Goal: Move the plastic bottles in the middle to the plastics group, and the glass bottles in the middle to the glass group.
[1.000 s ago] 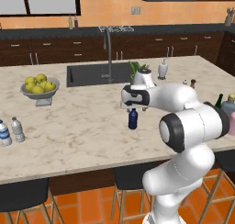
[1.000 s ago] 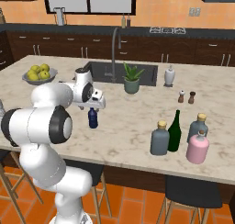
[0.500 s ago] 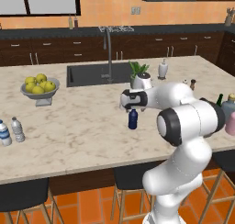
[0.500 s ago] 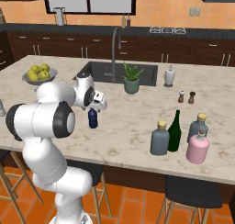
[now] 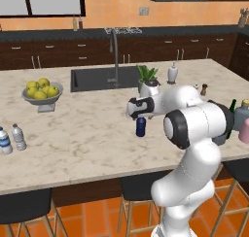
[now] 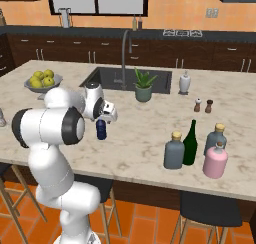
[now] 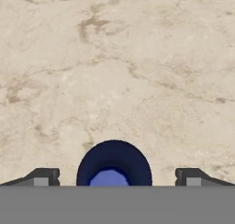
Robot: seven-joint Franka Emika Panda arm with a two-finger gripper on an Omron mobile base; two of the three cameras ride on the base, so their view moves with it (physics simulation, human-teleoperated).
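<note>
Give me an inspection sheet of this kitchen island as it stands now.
Surface: marble island counter, dry and unmarked.
Job's things: navy bottle upright mid-counter; green wine bottle and grey-blue corked bottle beside the glass group's pink bottle; two clear water bottles at the far left edge.
Clutter: lemon bowl, potted plant, salt and pepper shakers.
Grippers: gripper open, straddling the navy bottle's cap from above.
Cables: nothing seen.
Surroundings: sink and faucet, dark cabinets, bar stools.
</note>
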